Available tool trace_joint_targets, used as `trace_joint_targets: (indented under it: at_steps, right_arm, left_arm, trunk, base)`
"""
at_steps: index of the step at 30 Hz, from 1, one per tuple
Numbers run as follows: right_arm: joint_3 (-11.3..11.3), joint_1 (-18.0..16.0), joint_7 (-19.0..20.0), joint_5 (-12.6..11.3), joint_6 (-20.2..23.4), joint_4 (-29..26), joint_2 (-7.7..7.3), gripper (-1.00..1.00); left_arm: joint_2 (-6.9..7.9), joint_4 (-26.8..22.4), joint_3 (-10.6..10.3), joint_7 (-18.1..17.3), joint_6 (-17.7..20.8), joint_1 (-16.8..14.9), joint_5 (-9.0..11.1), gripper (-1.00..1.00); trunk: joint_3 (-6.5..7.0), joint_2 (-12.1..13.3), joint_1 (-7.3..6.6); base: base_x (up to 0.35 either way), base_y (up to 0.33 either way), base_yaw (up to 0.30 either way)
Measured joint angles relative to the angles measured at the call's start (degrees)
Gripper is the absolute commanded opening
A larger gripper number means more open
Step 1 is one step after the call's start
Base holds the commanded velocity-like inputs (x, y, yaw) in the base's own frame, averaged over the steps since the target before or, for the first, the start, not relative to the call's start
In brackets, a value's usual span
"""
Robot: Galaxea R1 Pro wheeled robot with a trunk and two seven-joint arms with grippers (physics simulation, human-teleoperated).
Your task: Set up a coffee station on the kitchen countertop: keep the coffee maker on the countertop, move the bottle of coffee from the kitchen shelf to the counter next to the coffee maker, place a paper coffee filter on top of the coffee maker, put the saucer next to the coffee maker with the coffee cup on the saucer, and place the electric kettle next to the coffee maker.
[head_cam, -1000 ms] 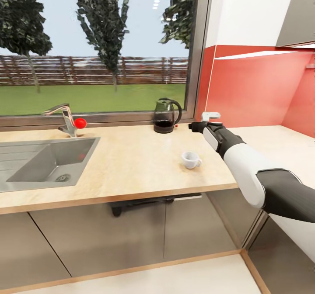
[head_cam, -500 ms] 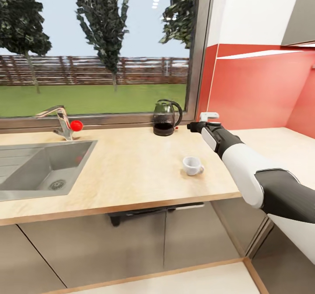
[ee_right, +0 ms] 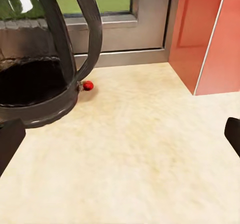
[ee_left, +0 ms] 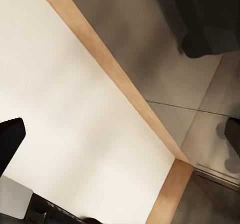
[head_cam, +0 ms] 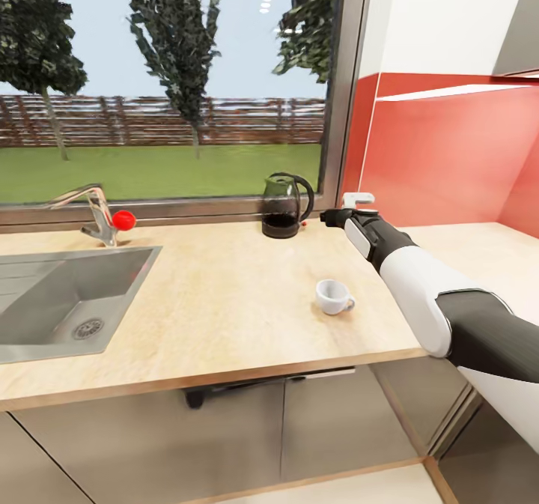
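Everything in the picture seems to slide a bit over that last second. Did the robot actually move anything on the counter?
No. The camera shifted: sink and faucet slid left together. The right gripper kept hovering beside the electric kettle, jaws apart, holding nothing. The coffee cup stayed put on the countertop.

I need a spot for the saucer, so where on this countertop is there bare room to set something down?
The widest bare patch of the light wooden countertop lies between the steel sink and the white coffee cup. More free surface sits in front of the dark glass electric kettle. It is tighter beside the kettle's handle, where the right gripper hovers, jaws wide.
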Motion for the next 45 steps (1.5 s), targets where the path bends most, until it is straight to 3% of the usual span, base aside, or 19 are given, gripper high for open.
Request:
trace_joint_targets:
  at_steps: [19, 26, 29, 45]
  right_arm:
    - [0.37, 0.00, -2.37, 0.03, 0.07, 0.01, 0.07, 1.00]
    - [0.41, -0.17, -2.69, 0.23, 0.13, 1.62, 1.51, 1.00]
    - [0.41, -0.39, -4.66, 0.31, 0.36, 1.94, 1.87, 1.00]
    - [0.33, -0.62, -6.53, 0.38, 0.14, 2.20, 1.82, 1.00]
  left_arm:
    - [0.00, -0.01, 0.00, 0.00, -0.01, 0.00, 0.00, 1.00]
    - [0.00, -0.01, 0.00, 0.00, -0.03, 0.00, 0.00, 1.00]
    - [0.00, -0.04, 0.00, 0.00, -0.04, 0.00, 0.00, 1.00]
    - [-0.06, -0.11, 0.00, 0.00, -0.06, 0.00, 0.00, 1.00]
  trunk:
    - [0.00, 0.00, 0.01]
    - [0.00, 0.00, 0.01]
    - [0.00, 0.00, 0.01]
    - [0.00, 0.00, 0.01]
  base:
    - [0.075, 0.000, 0.000]
    - [0.001, 0.000, 0.000]
    - [0.000, 0.000, 0.000]
    - [0.000, 0.000, 0.000]
